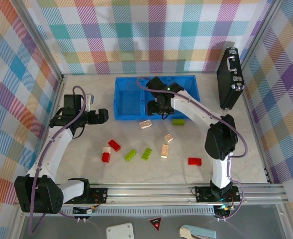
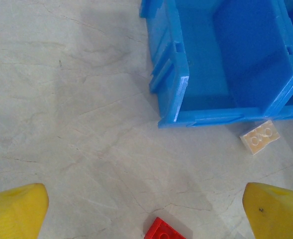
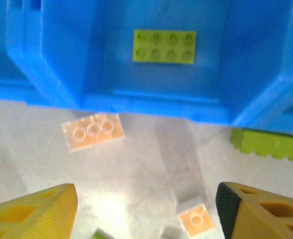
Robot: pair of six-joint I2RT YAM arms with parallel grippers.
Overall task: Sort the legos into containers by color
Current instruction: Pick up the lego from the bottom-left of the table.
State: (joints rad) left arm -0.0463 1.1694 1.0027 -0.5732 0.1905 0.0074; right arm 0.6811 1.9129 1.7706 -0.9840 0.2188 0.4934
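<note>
Your left pincer (image 1: 101,116) hangs just off the left end of the blue bin (image 1: 131,113), fingers (image 2: 14,211) wide apart w/ nothing between them. That's prob. to keep clear of the other arm, or to line up on the red lego (image 2: 163,230) below it. That brick is cut off by the wrist view's bottom edge, so you can't read its full shape. The bin's left compartment (image 2: 245,59) shows bare floor as far as you can see in. On the desk (image 1: 86,164) between bin and arm bases the loose legos lie scattered: red (image 1: 114,145), lime (image 1: 131,155), tan (image 1: 164,151), more to the right. They're not yet sorted. One red piece (image 1: 106,157) has something pale touching it; too small to tell what. Your right pincer (image 1: 160,110) sits over the bin's front wall at the mid compartment, fingertips (image 3: 263,211) also apart & empty. A lime lego (image 3: 164,47) lies flat, studs up, on that compartment's floor, so I'd judge that's the green slot. A tan lego (image 3: 92,131) and another lime lego (image 3: 268,143) sit on the desk just outside the wall, handy for next picks. From above, the right arm covers much of the mid compartment, so what else is in there can't be told. Far right, a black case (image 1: 230,77) stands by the wall, no part of the job.
</note>
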